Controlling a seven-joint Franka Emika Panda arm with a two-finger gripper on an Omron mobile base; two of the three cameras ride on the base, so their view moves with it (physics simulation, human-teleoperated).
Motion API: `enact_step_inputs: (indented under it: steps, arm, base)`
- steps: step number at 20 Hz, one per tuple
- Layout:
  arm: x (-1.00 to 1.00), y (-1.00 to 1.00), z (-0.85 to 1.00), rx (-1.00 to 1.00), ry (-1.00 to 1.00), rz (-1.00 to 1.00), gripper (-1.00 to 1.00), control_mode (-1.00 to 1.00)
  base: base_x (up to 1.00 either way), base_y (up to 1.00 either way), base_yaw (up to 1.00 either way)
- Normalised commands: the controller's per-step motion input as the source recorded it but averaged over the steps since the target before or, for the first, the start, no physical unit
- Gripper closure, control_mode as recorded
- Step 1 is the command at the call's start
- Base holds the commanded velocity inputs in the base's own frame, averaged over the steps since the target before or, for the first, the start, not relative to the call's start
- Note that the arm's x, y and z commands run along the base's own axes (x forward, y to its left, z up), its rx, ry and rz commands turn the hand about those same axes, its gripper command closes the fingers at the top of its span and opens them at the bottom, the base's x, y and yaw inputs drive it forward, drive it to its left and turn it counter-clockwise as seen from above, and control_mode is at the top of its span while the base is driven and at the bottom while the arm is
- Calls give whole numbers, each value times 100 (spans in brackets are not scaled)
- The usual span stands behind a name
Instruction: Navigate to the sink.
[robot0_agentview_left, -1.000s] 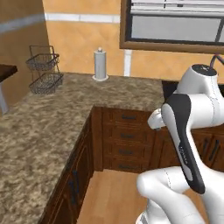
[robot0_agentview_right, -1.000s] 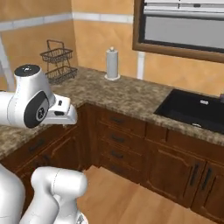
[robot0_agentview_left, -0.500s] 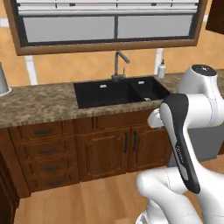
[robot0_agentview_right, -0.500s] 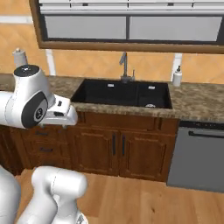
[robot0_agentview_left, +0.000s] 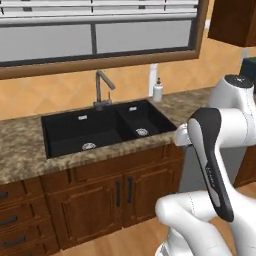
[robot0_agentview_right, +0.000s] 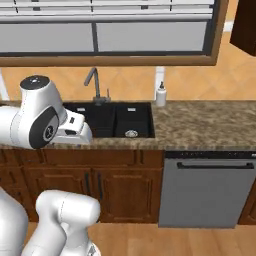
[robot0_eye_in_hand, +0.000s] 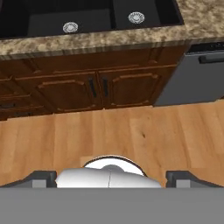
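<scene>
Granite counter (robot0_agentview_right: 200, 122) runs under the window, and the sink (robot0_agentview_left: 107, 127) sits sunk in it dead ahead, faucet (robot0_agentview_left: 102, 90) behind the basins, soap bottle (robot0_agentview_right: 160, 94) and dishwasher (robot0_agentview_right: 207, 187) to its right. Approach looks nearly done; next calls for squaring up closer. Gripper (robot0_eye_in_hand: 111, 178): fingers look spread, holding nothing.

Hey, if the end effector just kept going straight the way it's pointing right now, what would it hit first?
Most likely the wooden floor in front of the cabinet doors below the sink. The hand view looks down and forward with nothing between the end effector and the boards, though depth is hard to judge.
</scene>
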Motion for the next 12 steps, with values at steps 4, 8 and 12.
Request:
enact_step_inputs:
  steps: [4,8,12]
  arm:
    - [0,0,0,0,0,0,-100,100]
    - [0,0,0,0,0,0,-100,100]
    - [0,0,0,0,0,0,-100,100]
  base:
    - [100,-10,26]
    - [93,-11,41]
    - [77,-3,37]
